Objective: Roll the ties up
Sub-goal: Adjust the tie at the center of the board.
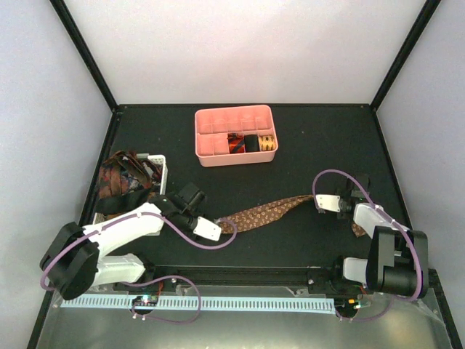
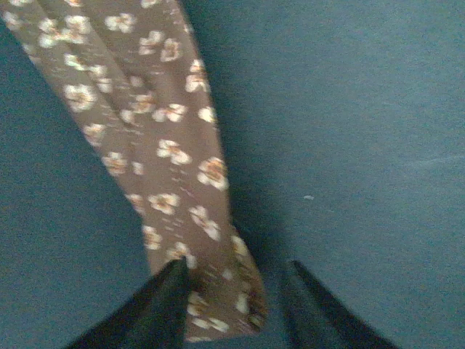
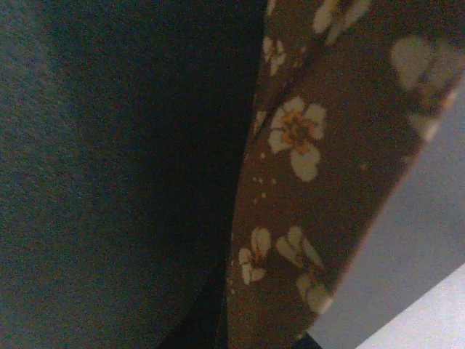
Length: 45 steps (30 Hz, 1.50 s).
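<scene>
A brown tie (image 1: 265, 213) with a small flower print lies stretched across the black table between my two grippers. My left gripper (image 1: 220, 228) is low at its narrow end. In the left wrist view the jaws (image 2: 234, 270) stand open, with the tie's end (image 2: 167, 145) lying between them close to the left finger (image 2: 156, 309). My right gripper (image 1: 317, 205) is at the tie's other end. In the right wrist view the tie (image 3: 327, 182) rises from between the jaws (image 3: 254, 338) and fills much of the right half of the frame, hiding the fingers. A loose tail (image 1: 357, 230) shows by the right arm.
A pink compartmented tray (image 1: 211, 149) stands at the back centre with rolled ties (image 1: 251, 143), black, red-orange and gold, in its front row. A white slotted basket (image 1: 161, 166) at the left holds a heap of ties (image 1: 120, 178). Grey walls enclose the table.
</scene>
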{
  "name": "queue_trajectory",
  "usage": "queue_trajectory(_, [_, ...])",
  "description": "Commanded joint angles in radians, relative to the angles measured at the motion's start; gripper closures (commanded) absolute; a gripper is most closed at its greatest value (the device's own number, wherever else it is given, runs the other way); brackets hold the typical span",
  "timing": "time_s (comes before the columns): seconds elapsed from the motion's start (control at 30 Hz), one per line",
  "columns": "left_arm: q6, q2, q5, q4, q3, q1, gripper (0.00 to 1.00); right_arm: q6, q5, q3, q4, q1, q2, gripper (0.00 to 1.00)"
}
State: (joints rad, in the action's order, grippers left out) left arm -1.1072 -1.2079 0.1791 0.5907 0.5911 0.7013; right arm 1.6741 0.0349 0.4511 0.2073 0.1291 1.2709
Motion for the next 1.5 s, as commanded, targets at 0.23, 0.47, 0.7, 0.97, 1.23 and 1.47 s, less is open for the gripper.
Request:
queue_trajectory(0.23, [0.119,-0.059,0.199,0.518,0.397,-0.115,0.38,0.033,-0.059,-0.018,-0.06,0.016,-0.115,0.98])
queue_trajectory(0.47, [0.336,-0.313,0.146,0.395,0.481,-0.181,0.49,0.037,-0.063,-0.016,-0.053,0.016,-0.138,0.98])
queue_trajectory(0.7, [0.341,-0.43,0.123,0.413,0.453,-0.16,0.44,0.037,-0.078,-0.013,-0.039,0.016,-0.16,0.98])
queue_trajectory(0.97, [0.392,-0.514,-0.005,0.338,0.368,-0.097,0.43,0.033,-0.067,-0.008,-0.05,0.015,-0.138,0.98])
queue_trajectory(1.23, [0.456,-0.533,-0.09,0.251,0.317,-0.077,0.74,0.021,-0.049,-0.021,-0.063,0.015,-0.137,0.98])
queue_trajectory(1.47, [0.503,-0.414,-0.067,0.204,0.378,-0.189,0.99,-0.058,-0.051,0.015,-0.117,0.054,-0.088,0.98])
